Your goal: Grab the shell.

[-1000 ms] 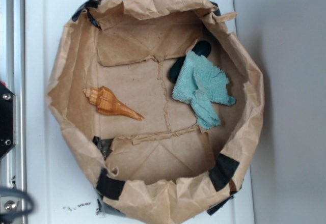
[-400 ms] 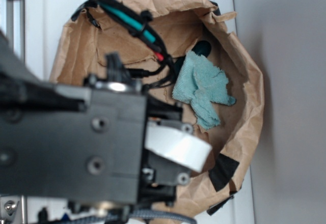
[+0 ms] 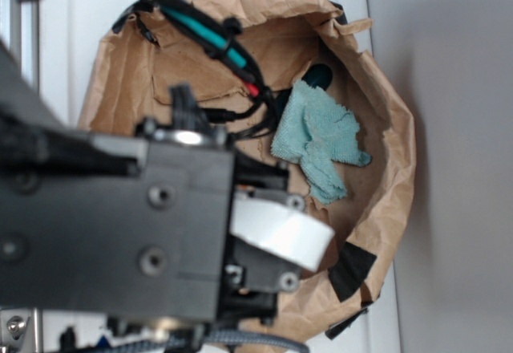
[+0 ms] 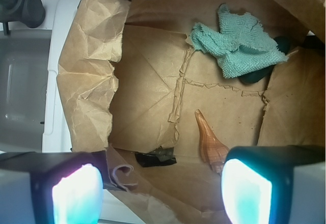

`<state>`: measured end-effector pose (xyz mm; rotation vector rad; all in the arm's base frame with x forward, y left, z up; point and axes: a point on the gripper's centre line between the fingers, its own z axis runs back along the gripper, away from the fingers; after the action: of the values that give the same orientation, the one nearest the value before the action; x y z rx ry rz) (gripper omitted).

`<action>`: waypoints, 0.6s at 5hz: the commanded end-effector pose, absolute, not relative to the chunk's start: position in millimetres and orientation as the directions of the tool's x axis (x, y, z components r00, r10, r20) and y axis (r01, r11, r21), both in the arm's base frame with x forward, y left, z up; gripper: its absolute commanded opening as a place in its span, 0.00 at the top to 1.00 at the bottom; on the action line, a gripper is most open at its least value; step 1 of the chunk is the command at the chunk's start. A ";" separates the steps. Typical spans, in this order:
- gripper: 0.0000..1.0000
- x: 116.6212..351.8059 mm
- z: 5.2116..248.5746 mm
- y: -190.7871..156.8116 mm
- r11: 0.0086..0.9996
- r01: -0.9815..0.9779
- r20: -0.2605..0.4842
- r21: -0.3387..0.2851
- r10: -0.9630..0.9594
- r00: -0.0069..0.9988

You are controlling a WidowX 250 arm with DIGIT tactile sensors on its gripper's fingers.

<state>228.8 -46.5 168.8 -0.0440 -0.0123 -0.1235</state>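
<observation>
Shell (image 4: 210, 143) lies on the brown paper floor of a paper-lined basin (image 4: 86, 81), seen from the wrist camera. It sits toward the right pad of the gripper (image 4: 162, 191), off-centre from the gap, its wide knobbly end partly hidden by that pad. Its long axis runs nearly up the frame, thin tail pointing away from the gripper, tilted slightly left. The jaws stand wide apart, holding nothing. A teal cloth (image 4: 237, 43) lies well apart, beyond the tail. The exterior view hides the shell behind the arm (image 3: 112, 225).
</observation>
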 end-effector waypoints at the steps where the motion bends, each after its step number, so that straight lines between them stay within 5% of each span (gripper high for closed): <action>1: 0.00 250.6 160.0 -0.6 0.975 0.198 -0.004 -0.106 -0.199 0.980; 3: 0.00 242.2 140.6 30.7 0.949 0.301 0.012 -0.091 -0.301 0.953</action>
<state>239.1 26.9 122.9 -0.1119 0.0599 -0.3185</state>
